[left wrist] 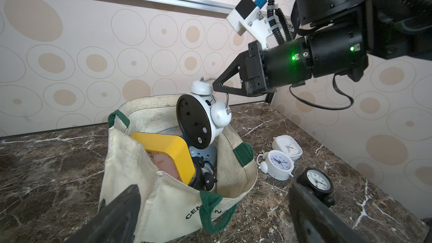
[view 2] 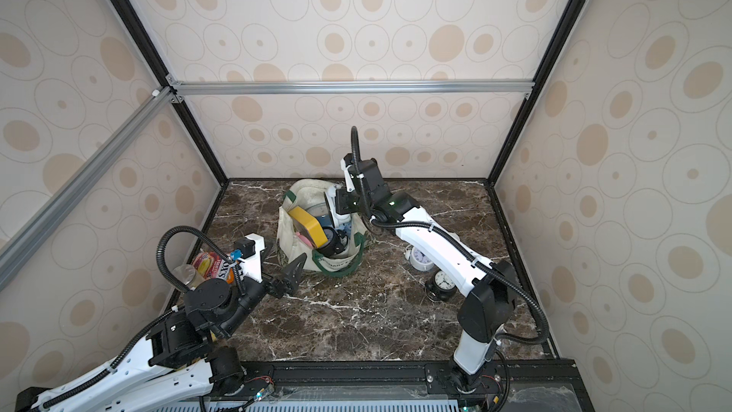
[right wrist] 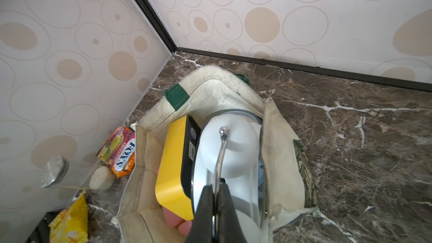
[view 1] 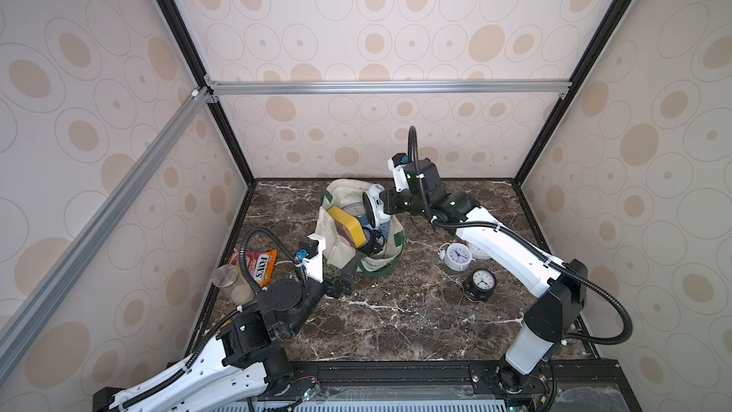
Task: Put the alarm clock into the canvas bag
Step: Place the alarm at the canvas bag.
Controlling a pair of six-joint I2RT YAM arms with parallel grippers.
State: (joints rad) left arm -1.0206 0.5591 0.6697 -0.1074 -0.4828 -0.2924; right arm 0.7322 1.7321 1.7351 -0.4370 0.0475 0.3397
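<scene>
**Right arm holds a white alarm clock over the open canvas bag; it has not let go yet.**

In a top view the canvas bag (view 1: 340, 255) stands open just left of the frame's middle, with a yellow clock (view 1: 348, 225) and others inside. The right gripper (left wrist: 216, 85) has its jaws pinched shut on the thin wire handle of the alarm clock (left wrist: 198, 122). The clock hangs tilted, black back plate showing, its lower edge about level with the bag's rim. The left gripper (view 2: 289, 275) sits below and left of the bag, jaws wide and empty. The lowering step seems in hand. The next move calls for easing the clock into the gap beside the yellow clock, then parting the jaws. A white round clock (view 1: 458, 256) and a black clock (view 1: 481, 283) lie on the worktop (view 1: 396, 319), right of the bag.
</scene>
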